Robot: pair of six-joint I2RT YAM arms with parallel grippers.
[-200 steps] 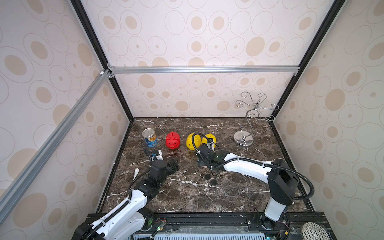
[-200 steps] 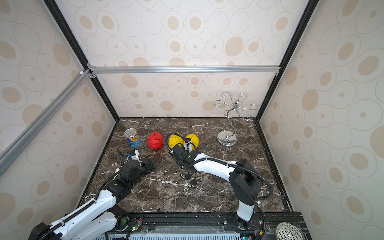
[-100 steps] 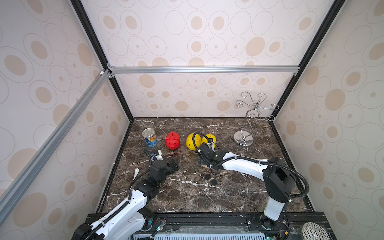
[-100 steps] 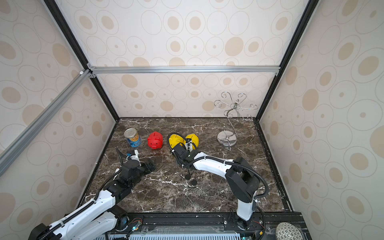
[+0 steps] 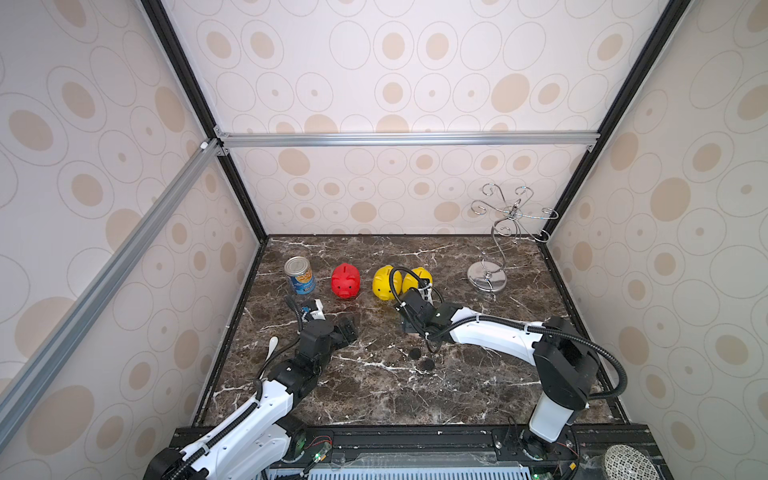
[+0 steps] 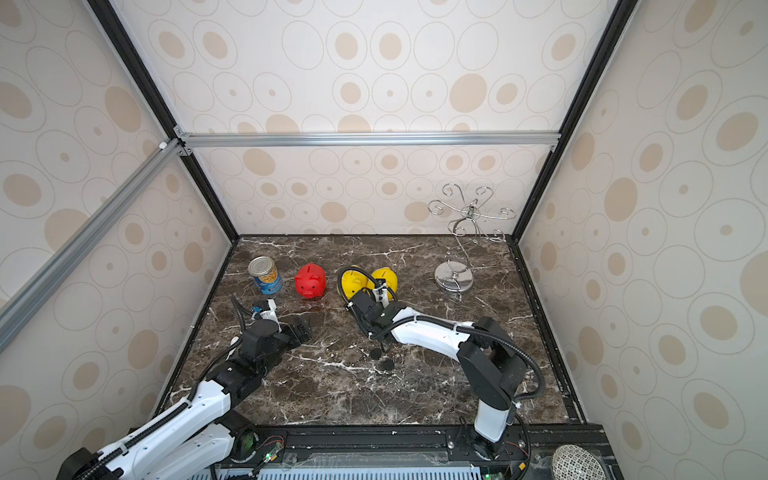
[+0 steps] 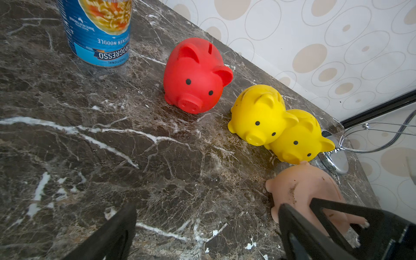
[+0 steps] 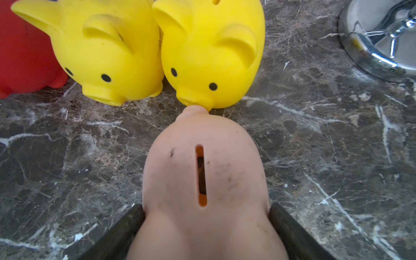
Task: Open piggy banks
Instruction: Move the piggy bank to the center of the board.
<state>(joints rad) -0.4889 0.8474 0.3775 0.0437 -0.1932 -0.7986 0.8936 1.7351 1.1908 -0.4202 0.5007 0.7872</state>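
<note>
While counting across the marble table (image 5: 374, 399), finding four piggy banks: one red piggy bank (image 5: 345, 281), one yellow piggy bank (image 5: 384, 283) near it, another yellow piggy bank (image 5: 419, 279) touching that one, and one pink piggy bank (image 8: 202, 171). Also counting one can (image 5: 299, 275), one wire stand (image 5: 487, 279) and two black plugs (image 5: 414, 353) lying near each other on bare marble.

Seeing the red and both yellow ones standing upright in a row across the back half, snouts pointing toward the front edge, long axes running back to front. Finding the pink one in front of that row, hidden under the right arm in both top views and pointing the same way. Its tail is aiming at the back wall and touching the snout of the yellow one nearer the stand, with the coin slot on top running along its length.

Noting the right gripper (image 8: 206, 209) sitting in front of it, fingers (image 8: 132, 216) pressing against both sides of the pink head. Noting the left gripper (image 7: 207, 209) hovering low in front of the can and the red one, fingers (image 7: 121, 225) spread wide with only marble between them.

Seeing the can sitting nearest the left wall, the stand near the back right corner, and a strip of marble lying free behind the row. Finding open room across the front and right of the table, apart from the plugs near the middle.
</note>
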